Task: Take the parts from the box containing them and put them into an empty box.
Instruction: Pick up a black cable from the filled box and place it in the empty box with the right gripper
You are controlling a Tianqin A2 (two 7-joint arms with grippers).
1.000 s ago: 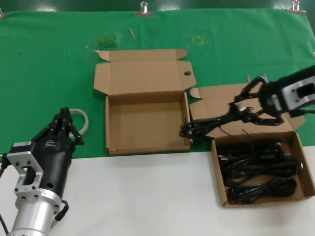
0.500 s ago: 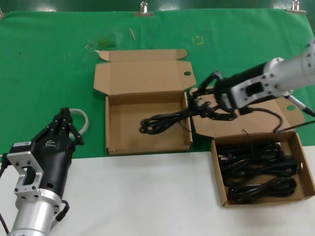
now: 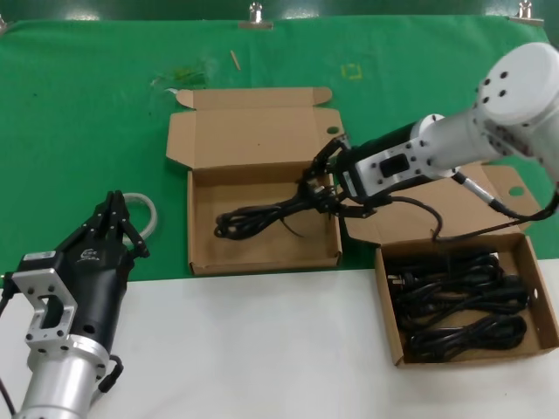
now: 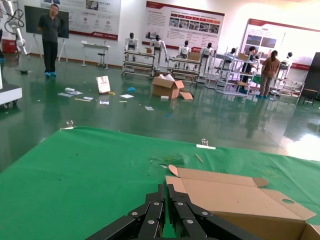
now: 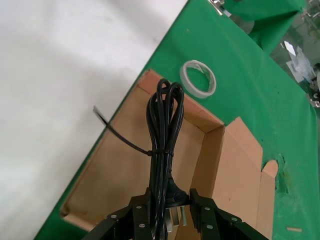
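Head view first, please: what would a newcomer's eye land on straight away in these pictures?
Probably the right gripper, shut on a black power cord that hangs over the middle box. Next, the box at the right, where more coiled cords lie. The left gripper waits at the lower left beside a roll of whitish tape.

A black looped cord (image 3: pixel 262 214) hangs over the empty box (image 3: pixel 262 253); more cords (image 3: pixel 458 305) fill the right-hand box (image 3: pixel 389 301).
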